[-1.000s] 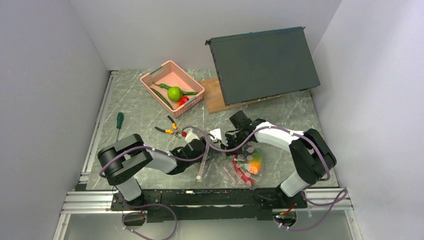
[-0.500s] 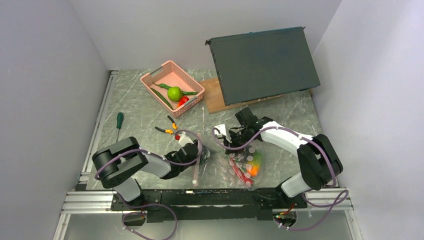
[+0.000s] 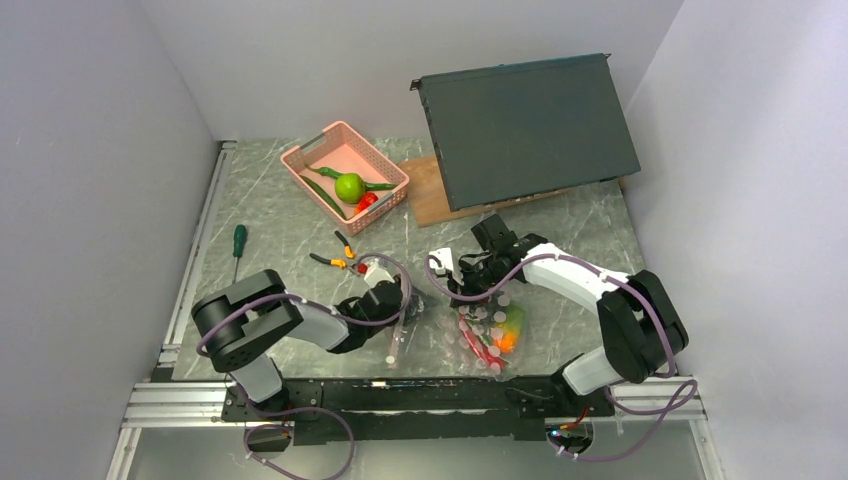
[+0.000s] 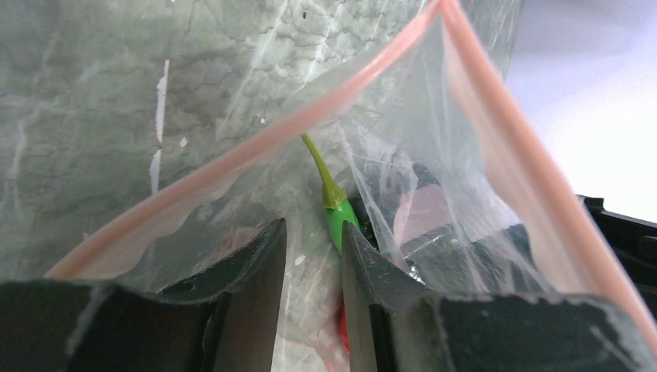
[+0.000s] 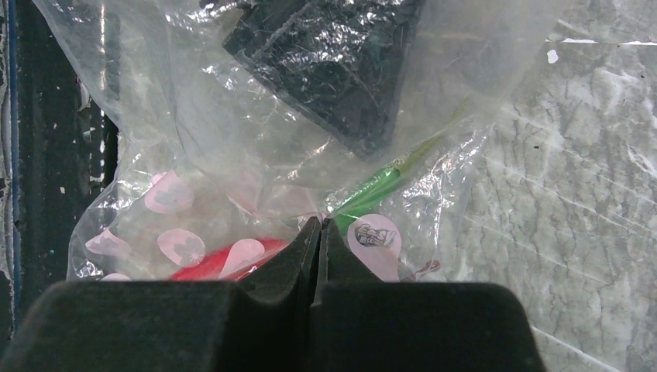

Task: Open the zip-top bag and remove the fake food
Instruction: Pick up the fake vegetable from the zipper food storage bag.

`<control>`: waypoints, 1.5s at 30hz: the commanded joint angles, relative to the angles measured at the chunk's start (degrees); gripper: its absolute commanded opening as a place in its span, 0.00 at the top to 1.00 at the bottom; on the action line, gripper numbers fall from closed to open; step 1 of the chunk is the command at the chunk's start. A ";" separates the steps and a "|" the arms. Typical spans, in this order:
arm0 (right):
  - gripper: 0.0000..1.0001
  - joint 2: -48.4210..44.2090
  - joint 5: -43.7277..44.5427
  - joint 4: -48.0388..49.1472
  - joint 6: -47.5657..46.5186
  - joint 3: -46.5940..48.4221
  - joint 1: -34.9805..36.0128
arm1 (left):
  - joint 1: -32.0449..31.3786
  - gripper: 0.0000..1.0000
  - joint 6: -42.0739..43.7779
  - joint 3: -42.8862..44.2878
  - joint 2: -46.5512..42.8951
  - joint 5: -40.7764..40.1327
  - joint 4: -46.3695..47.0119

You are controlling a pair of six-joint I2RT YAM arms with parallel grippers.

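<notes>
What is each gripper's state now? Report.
Left gripper: open, at the mouth of the zip-top bag, near the green pepper.
Right gripper: shut on the zip-top bag.

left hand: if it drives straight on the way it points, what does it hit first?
Most likely the green pepper, just past the open left hand, inside the open mouth of the bag. Depth is unclear, so loose bag film could touch first.

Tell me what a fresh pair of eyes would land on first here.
The clear zip-top bag is front centre, its pink zip mouth gaping just ahead of the left gripper, while the right gripper pinches its film; a green pepper shows inside. At back left, a pink basket holds a bright green apple, beside a dark panel propped at a tilt.
</notes>
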 commanded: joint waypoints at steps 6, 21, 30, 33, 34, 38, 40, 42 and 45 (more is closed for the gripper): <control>1.00 -1.70 -2.76 -0.20 -1.74 0.12 0.24 | 0.21 0.63 2.50 4.78 1.11 1.05 -1.57; 1.00 -1.70 -2.95 -0.70 -2.62 0.03 0.79 | 0.21 0.64 1.88 6.37 6.69 -0.80 4.57; 1.00 -1.78 -2.70 -0.83 -2.96 0.03 0.95 | 0.21 0.71 1.39 8.65 10.51 -0.19 7.24; 1.00 -1.78 -2.31 -0.73 -3.06 0.04 0.95 | 0.20 0.85 1.82 7.99 10.63 -0.49 8.58; 1.00 -1.80 -2.12 -0.77 -3.07 -0.01 0.96 | 0.21 0.91 1.95 7.54 10.41 -0.72 8.87; 1.00 -1.74 -1.11 -0.59 -3.10 -0.06 0.96 | 0.21 1.00 2.93 5.61 8.32 -2.07 9.23; 1.00 -1.84 -0.09 -0.44 -3.23 -0.10 0.83 | 0.21 1.00 3.70 4.41 6.62 -2.73 9.21; 1.00 -2.27 1.10 -0.12 -3.25 -0.27 0.62 | 0.21 1.00 4.24 2.92 4.67 -3.55 9.10; 1.00 -3.43 1.86 0.36 -3.18 -0.57 -0.35 | 0.17 1.00 4.65 0.51 1.17 -4.81 8.64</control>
